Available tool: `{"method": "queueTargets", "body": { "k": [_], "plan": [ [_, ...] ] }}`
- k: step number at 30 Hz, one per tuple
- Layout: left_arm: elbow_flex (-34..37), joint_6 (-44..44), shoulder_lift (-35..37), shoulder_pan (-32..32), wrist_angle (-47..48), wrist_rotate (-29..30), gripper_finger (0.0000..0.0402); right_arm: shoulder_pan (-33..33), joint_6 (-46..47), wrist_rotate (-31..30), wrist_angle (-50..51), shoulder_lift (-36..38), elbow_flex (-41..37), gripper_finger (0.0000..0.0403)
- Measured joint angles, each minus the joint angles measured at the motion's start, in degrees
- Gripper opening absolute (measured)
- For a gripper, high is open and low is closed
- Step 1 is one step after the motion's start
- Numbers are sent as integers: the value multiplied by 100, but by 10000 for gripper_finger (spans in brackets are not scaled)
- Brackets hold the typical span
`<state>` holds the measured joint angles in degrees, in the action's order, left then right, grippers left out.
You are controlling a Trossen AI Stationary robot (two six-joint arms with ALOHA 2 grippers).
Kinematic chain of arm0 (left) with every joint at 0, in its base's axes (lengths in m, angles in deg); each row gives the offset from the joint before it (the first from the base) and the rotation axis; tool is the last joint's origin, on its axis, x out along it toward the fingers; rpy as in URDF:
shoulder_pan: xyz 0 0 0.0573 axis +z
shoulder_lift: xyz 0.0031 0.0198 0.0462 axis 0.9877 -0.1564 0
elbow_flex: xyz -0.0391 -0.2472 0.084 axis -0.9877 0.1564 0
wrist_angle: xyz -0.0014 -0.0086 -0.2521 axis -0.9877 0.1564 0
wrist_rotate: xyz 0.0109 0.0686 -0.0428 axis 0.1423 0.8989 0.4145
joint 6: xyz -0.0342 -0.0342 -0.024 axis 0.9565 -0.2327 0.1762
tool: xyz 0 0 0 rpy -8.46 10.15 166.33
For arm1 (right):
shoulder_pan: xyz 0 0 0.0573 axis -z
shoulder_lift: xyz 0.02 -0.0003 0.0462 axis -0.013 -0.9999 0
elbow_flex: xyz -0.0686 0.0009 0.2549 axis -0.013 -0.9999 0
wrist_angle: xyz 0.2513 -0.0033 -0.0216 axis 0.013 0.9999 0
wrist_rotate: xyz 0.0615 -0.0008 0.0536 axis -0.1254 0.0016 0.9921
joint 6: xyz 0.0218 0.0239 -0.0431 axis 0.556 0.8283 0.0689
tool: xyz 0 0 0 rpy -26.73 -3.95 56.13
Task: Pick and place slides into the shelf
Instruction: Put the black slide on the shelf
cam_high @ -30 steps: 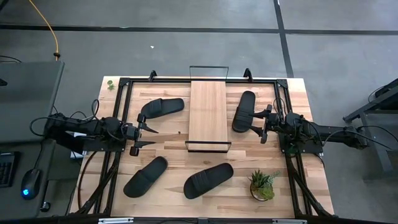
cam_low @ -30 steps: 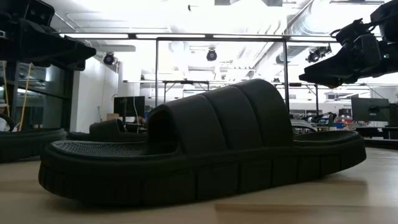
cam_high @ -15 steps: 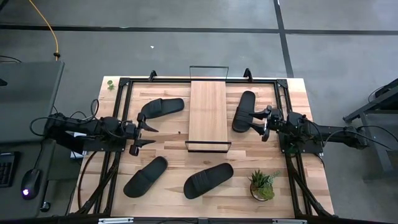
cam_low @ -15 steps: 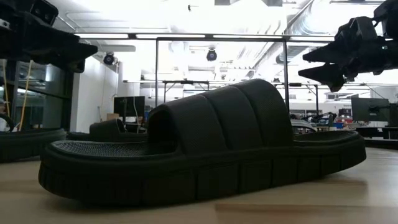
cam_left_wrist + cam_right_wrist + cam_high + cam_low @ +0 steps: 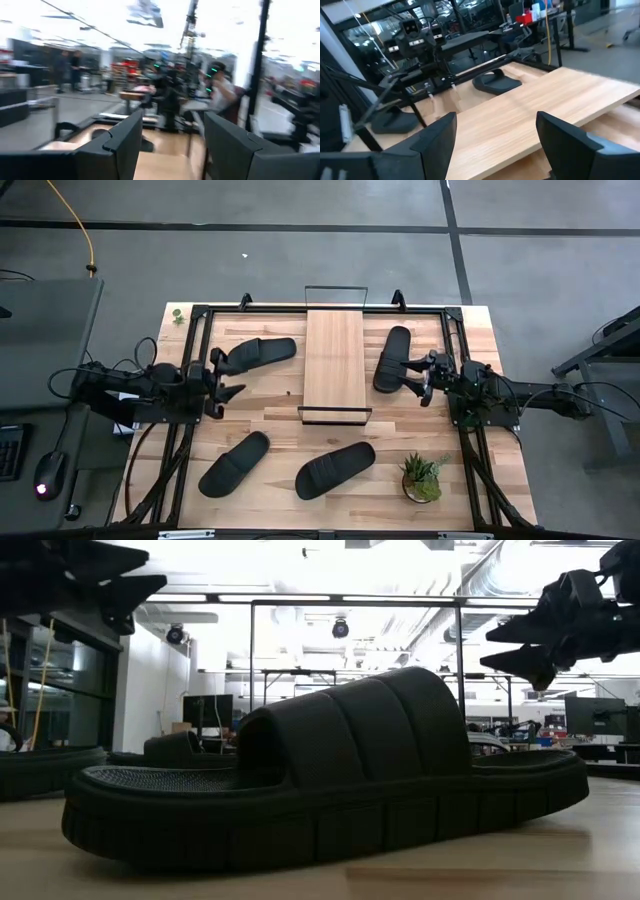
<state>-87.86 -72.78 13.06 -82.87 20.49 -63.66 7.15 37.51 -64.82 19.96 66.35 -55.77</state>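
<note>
Four black slides lie sole-down on the table: far left (image 5: 258, 354), far right (image 5: 393, 358), near left (image 5: 234, 463) and near middle (image 5: 335, 469), the last filling the low view (image 5: 330, 770). The light-wood shelf (image 5: 335, 365) sits flat between the far pair. My left gripper (image 5: 230, 376) is open and raised, near the toe end of the far-left slide, touching nothing; its wrist view (image 5: 172, 130) looks level into the room. My right gripper (image 5: 421, 380) is open just right of the far-right slide, above the table (image 5: 488, 648), facing the shelf board (image 5: 530, 115).
A potted plant (image 5: 422, 478) stands near the table's near right corner. Black frame rails (image 5: 196, 340) run along the table's left, right and far sides. Bare tabletop (image 5: 280, 415) lies between the shelf's near end and the two near slides.
My left gripper has risen, drawn back toward the table's left and far side, and tipped up from slanting downward to roughly level; it stays open. The right gripper has shifted only slightly. No slide has moved.
</note>
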Motion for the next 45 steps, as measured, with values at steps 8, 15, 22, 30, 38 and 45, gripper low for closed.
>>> {"method": "queueTargets", "body": {
  "k": [8, 15, 22, 30, 38, 45],
  "plan": [
    [-503, 20, 0, -2, 365, 369, 198, -1, -1276, -152, -300, 2, 536, 264],
    [-932, 769, 0, 0, 1351, 389, 198, -1, -1323, -194, 108, -7, 807, 264],
    [-956, 1430, 0, 0, 1442, 394, 197, -7, -1438, -263, 428, -38, 810, 264],
    [-957, 1451, 0, 0, 1396, 836, 197, -69, -1688, -605, 763, -633, 1090, 264],
    [-957, 1442, 0, 2, 1429, 1106, 197, -740, -1733, -1757, 1484, -1897, 1766, 264],
    [-957, 1452, 0, 2, 1435, 1106, 197, -1389, -2031, -3074, 1872, -3115, 2362, 264]
  ]
}}
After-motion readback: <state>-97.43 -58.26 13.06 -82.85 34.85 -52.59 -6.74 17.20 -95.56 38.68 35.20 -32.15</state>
